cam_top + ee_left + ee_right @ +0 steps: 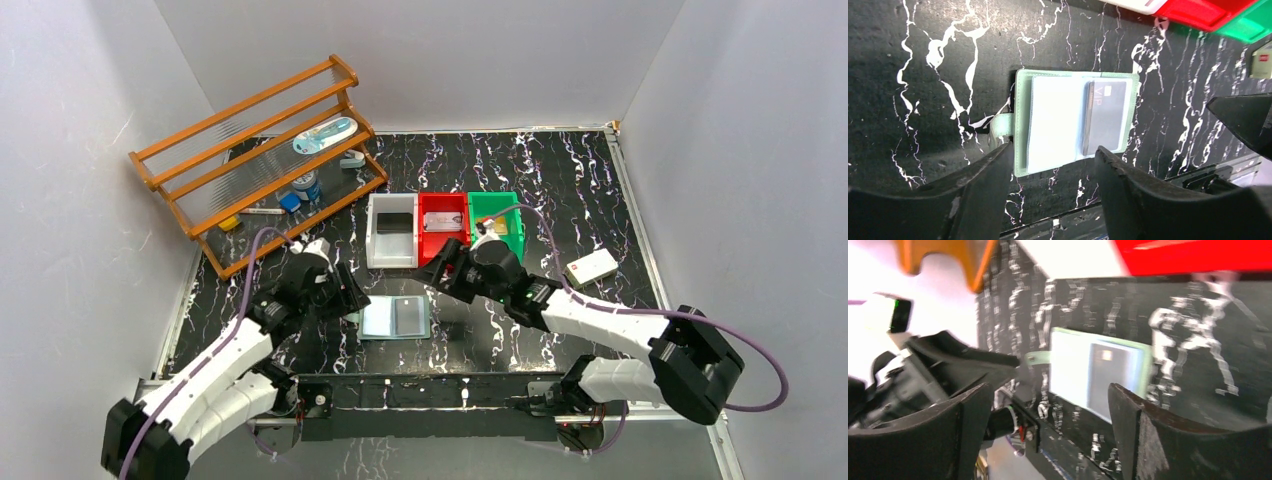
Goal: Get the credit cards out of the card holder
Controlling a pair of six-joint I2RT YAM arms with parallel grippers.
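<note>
**A:** Fingers (pixel 973 195) up close: is the left gripper (pixel 1053 152) holding anything?

**B:** No. Its jaws are partly open and empty, hovering at the holder's (pixel 1055 120) near edge. The right gripper (pixel 1048 390) gapes wide, also empty, with the holder just ahead of its tips.

**A:** Why is it spread flat?

**B:** The pockets face up. The dark card (pixel 1105 117), on the half away from the tab (pixel 1000 125), can probably slide out while the left gripper pins the rest.
</note>
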